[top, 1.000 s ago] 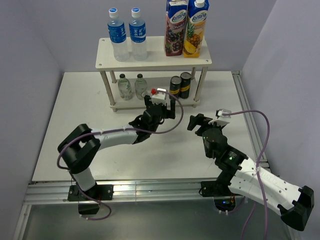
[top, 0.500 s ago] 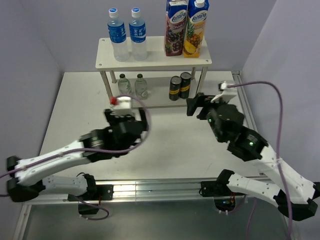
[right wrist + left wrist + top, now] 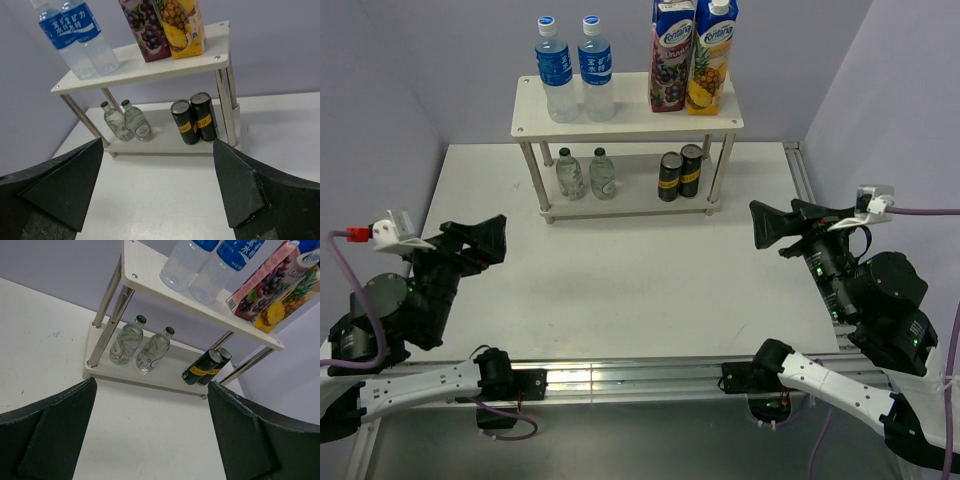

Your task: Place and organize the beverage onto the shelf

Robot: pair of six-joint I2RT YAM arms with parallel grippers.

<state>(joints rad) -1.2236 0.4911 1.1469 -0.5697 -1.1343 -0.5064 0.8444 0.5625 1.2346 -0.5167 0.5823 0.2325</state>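
Seen from above, the shelf point(image 3: 630, 122) carries the water bottles point(image 3: 556, 80) and juice cartons point(image 3: 672, 60) on its top board. The green-capped bottles point(image 3: 570, 176) and cans point(image 3: 670, 176) stand below. The left pincer point(image 3: 483, 240) and right pincer point(image 3: 772, 228) hang well short of the shelf. In the left wrist view the pincer is released and empty. The right wrist view shows the same.

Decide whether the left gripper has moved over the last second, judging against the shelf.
Yes. The left gripper has drawn back from just before the shelf toward the near left corner of the table.
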